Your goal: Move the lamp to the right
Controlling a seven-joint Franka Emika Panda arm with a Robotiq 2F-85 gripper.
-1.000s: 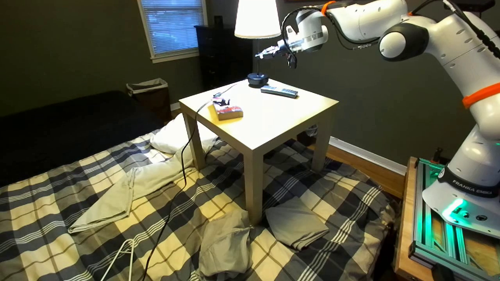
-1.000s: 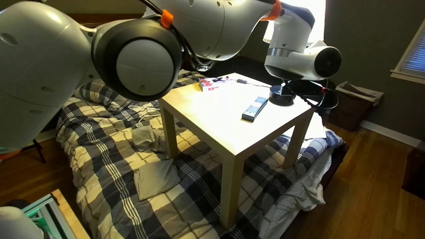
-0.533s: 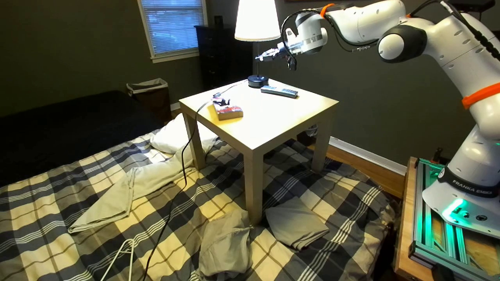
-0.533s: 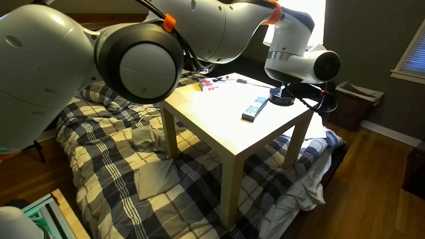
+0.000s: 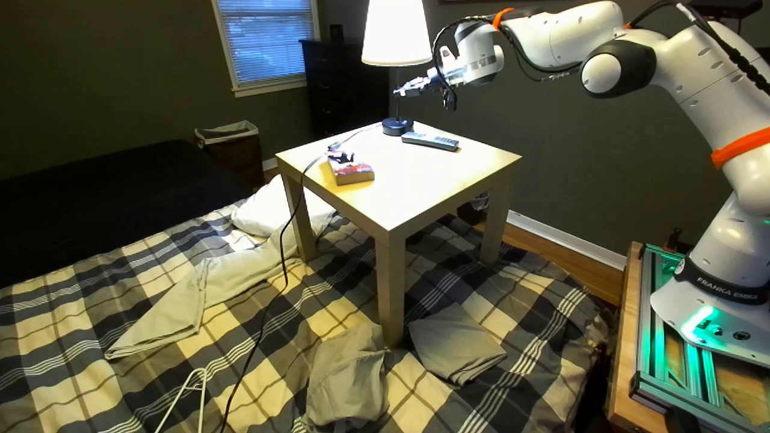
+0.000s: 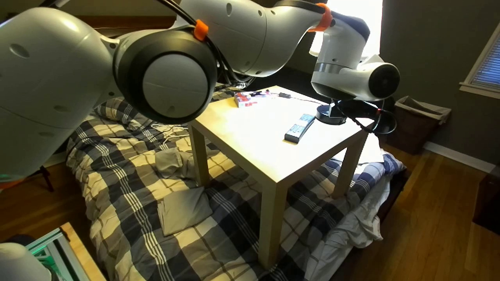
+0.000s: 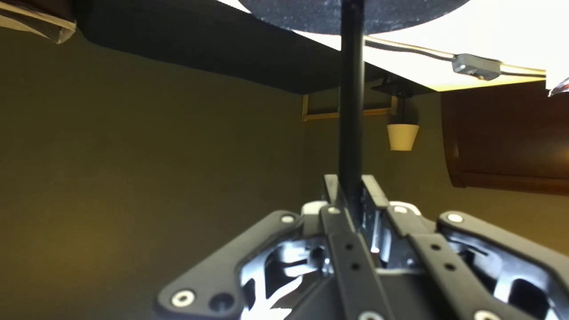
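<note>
End effector [image 7: 353, 191]: a pad [image 7: 374, 191] on each side of the stem [image 7: 351, 115], no gap visible, so I read it as clamped there. It reaches in sideways from the arm [image 5: 562, 39], tipped somewhat down, and the stem's long axis stands upright across it. That crossing is what the move turns on: a pinch on a thin rod should carry the lamp [image 5: 396, 36], but the lamp may swing about the pads.

Grip is roughly midway, shade [image 5: 396, 51] above, base [image 5: 397, 127] below. (Base shows at the top of the wrist view, so I'd not read up and down off that camera.) Lamp is upright at a corner of the desk [image 5: 421, 180]; can't tell whether the base bears on it or is just clear.

Remote [image 5: 430, 142] lies just beside the base, contact unclear; likely first thing hit on a low slide that way. Farther out: red-and-white block [image 5: 354, 173] (book or box, can't tell), well apart from the lamp. Cord [image 5: 283, 252] runs from the base past the block and over the desk edge, so it could drag.

Whose "right" isn't given. Either way I'd lift slightly, then shift with the stem upright.
</note>
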